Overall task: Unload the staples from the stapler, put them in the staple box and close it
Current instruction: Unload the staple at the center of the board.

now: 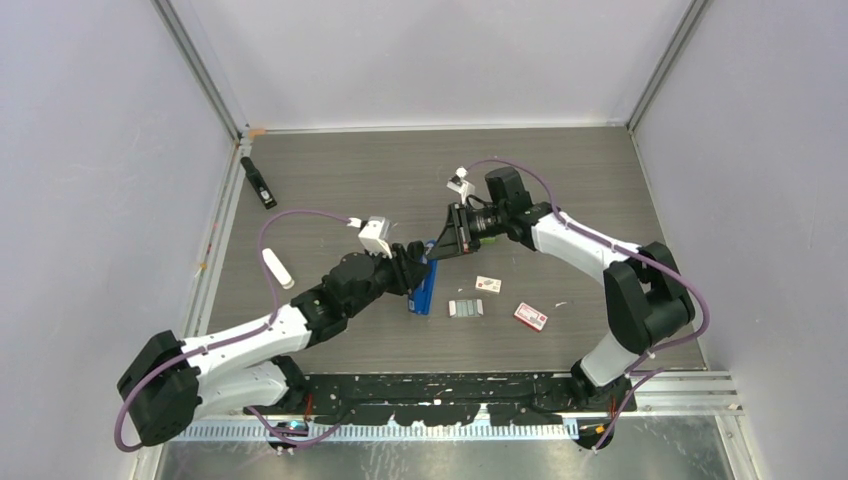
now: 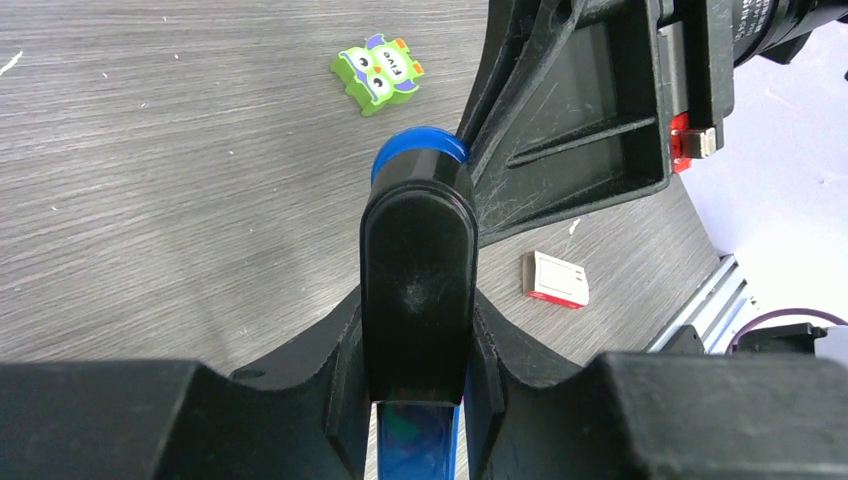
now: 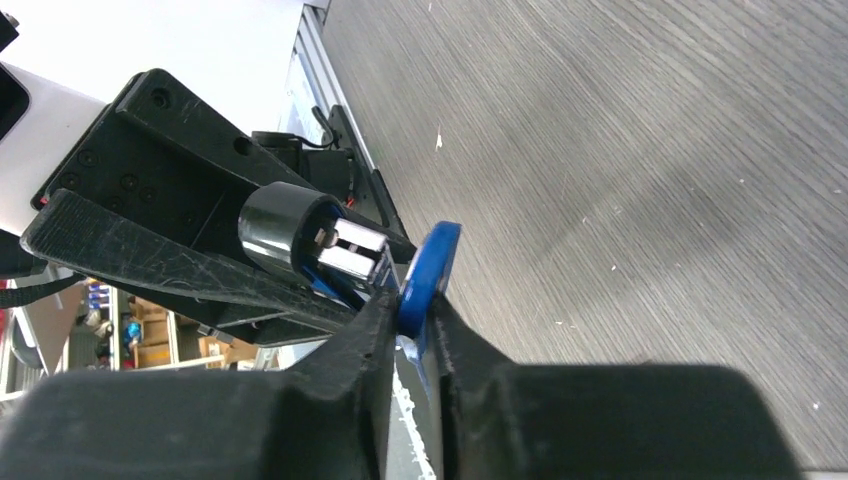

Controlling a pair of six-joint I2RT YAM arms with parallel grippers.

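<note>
The left claw [image 2: 418, 330] clamps the stapler [image 2: 418, 230] mid-body, and the right claw [image 3: 412, 318] pinches its blue end. Unloading looks partly done: staples [image 1: 465, 308] already lie on the table [image 1: 350, 170] just right of it, too small to count. Whether more remain inside is unclear. A black marker-like thing lies far left. There are two boxes [image 1: 488, 285] [image 1: 531, 317] and one green owl-shaped thing [image 2: 378, 72].

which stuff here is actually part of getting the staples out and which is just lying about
In the job:
- blue stapler, clamped in the left gripper, its blue top pinched by the right gripper
- staples on the table

Lying about:
- black marker-like thing
- white oblong thing
- red-and-white box
- smaller box
- green owl-shaped thing
</note>
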